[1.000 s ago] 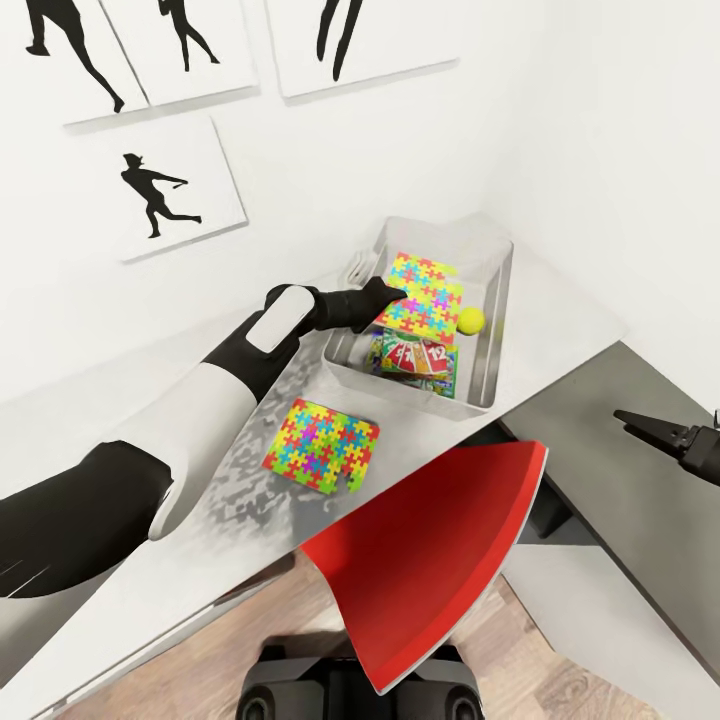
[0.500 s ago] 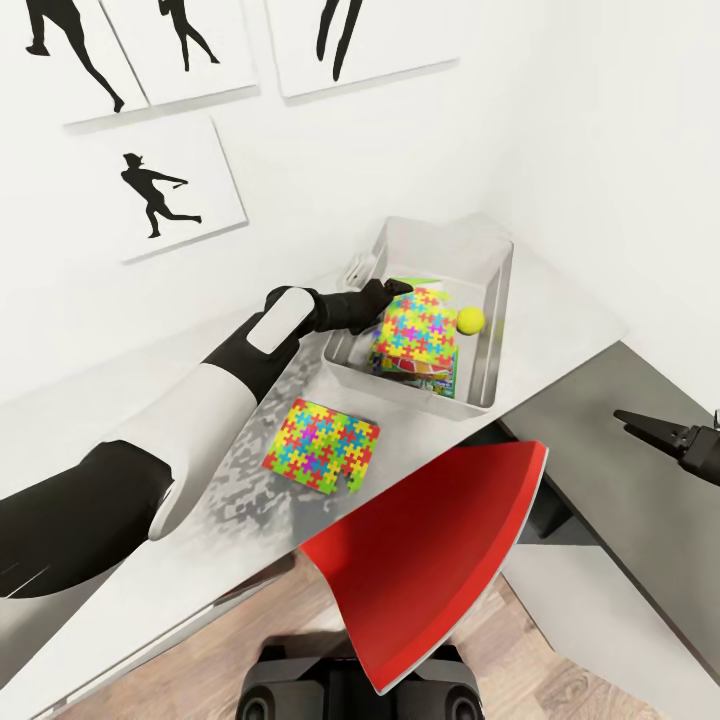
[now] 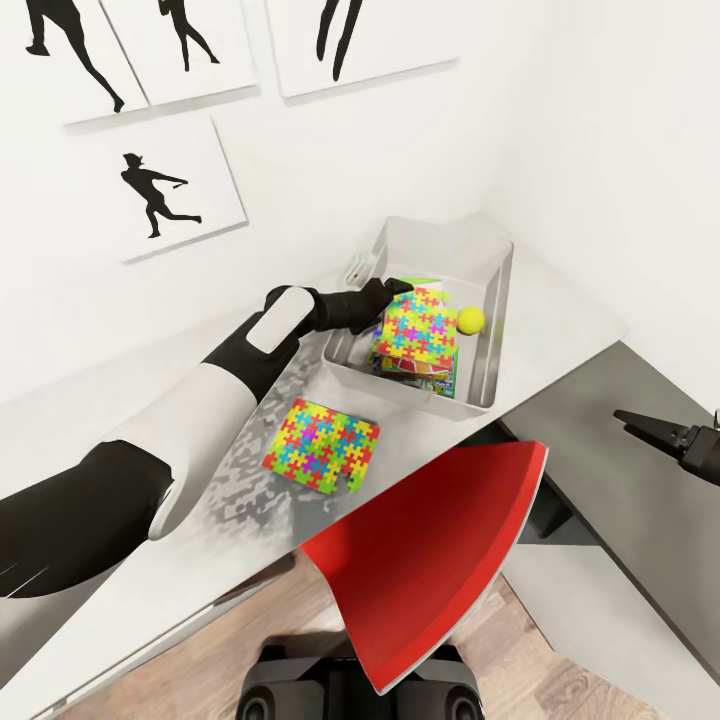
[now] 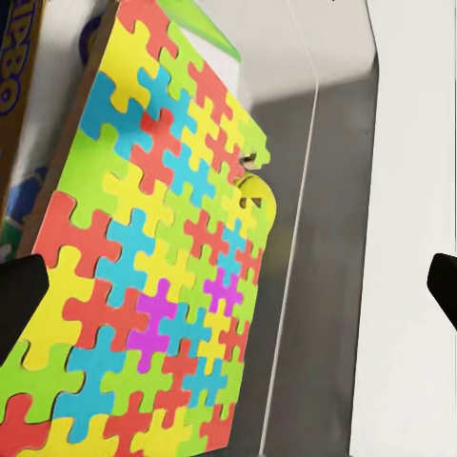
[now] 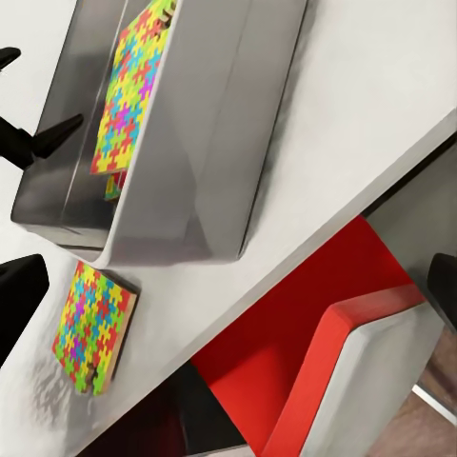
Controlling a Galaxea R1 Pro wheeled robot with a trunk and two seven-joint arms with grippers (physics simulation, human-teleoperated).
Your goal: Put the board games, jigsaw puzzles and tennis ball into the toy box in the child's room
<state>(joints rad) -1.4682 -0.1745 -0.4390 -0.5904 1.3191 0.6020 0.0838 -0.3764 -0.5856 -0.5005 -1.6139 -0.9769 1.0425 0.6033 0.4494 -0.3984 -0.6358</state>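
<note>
jaws apart | left arm [image 3: 230,370] outstretched over toy box [image 3: 495,300] | puzzle [image 3: 418,330] inside

— Where did the toy box [image 3: 495,330] stand?
— On the tabletop [image 3: 560,310], in the corner by the wall.
— And inside?
— One jigsaw puzzle [image 3: 418,327] lay atop the board games [image 3: 432,371], the tennis ball [image 3: 470,319] to its right. The other puzzle [image 3: 322,446] lay before the box.

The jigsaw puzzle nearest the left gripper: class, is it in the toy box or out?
In. The jigsaw puzzle lies inside the toy box, on the board games, beside the tennis ball; left gripper open above it.
</note>
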